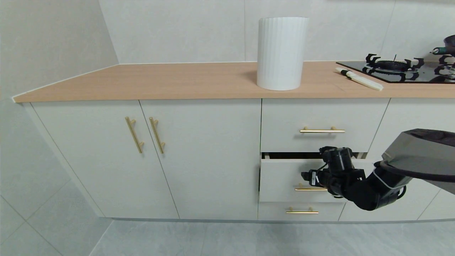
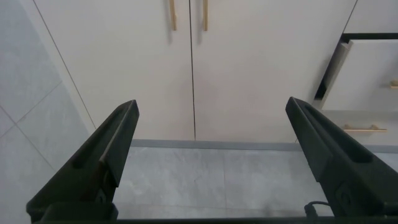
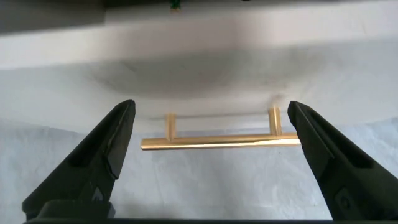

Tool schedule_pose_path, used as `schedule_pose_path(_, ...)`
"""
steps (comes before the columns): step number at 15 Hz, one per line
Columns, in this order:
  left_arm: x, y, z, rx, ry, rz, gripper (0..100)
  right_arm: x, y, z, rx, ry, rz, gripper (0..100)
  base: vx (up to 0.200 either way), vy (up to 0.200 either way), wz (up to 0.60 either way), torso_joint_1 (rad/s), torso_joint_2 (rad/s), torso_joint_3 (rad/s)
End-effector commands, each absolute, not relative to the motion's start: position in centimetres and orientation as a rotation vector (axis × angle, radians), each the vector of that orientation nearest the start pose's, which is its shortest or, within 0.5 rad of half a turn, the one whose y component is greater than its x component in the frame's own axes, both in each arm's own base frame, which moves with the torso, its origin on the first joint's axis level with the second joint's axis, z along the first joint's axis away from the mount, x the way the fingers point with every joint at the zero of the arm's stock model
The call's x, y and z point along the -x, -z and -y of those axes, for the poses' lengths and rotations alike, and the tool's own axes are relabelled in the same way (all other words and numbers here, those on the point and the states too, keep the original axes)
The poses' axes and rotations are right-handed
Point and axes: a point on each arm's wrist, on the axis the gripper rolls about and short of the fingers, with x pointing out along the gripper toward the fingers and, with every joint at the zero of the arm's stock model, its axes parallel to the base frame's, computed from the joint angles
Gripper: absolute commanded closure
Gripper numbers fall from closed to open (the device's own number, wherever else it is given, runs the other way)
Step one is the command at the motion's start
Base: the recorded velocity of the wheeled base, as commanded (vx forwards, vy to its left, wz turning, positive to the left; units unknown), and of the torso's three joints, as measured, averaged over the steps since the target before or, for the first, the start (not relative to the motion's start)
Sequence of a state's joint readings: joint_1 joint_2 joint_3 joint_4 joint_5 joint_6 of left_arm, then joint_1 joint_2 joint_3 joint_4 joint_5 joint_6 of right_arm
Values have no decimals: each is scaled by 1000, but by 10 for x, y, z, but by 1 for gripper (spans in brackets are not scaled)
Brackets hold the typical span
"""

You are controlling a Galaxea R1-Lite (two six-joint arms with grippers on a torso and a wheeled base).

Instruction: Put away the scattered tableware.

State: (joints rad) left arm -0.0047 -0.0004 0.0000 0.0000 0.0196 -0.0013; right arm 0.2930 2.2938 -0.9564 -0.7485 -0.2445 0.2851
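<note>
A white knife-like utensil [image 1: 359, 79] with a dark band lies on the wooden counter [image 1: 160, 81], beside the stove. Below it, the middle drawer [image 1: 280, 174] stands pulled out a little, with a dark gap above its front. My right gripper [image 1: 308, 176] is right at that drawer front, by its gold handle [image 1: 310, 188]. In the right wrist view the gripper [image 3: 211, 112] is open, and the handle [image 3: 217, 142] lies just ahead between the fingers, untouched. My left gripper [image 2: 211, 106] is open and holds nothing, low before the cabinet doors [image 2: 193, 68].
A tall white ribbed cylinder [image 1: 282, 53] stands on the counter above the drawers. A black gas stove [image 1: 394, 67] sits at the far right. Shut drawers lie above [image 1: 321, 131] and below [image 1: 301, 212] the opened one. Grey tiled floor [image 1: 213, 238] runs along the cabinets.
</note>
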Motion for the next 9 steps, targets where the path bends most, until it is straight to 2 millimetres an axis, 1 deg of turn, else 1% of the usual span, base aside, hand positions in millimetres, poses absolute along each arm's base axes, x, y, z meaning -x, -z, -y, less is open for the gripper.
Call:
schedule_pose_path(1, 23, -75, -1, 2, -15, 0, 0, -383, -6, -109, -115, 40, -589, 0, 0, 0, 0, 0, 0, 0)
schedule_pose_path(4, 23, -75, -1, 2, -15, 0, 0, -397, -2, -101, -146, 64, -543, 0, 0, 0, 0, 0, 0, 0)
schedule_pose_path(7, 23, -75, -1, 2, -15, 0, 0, -409, -1, -101, -199, 83, -505, 0, 0, 0, 0, 0, 0, 0)
schedule_pose_path(9, 23, -75, -1, 2, -15, 0, 0, -414, -2, -99, -224, 97, -484, 0, 0, 0, 0, 0, 0, 0)
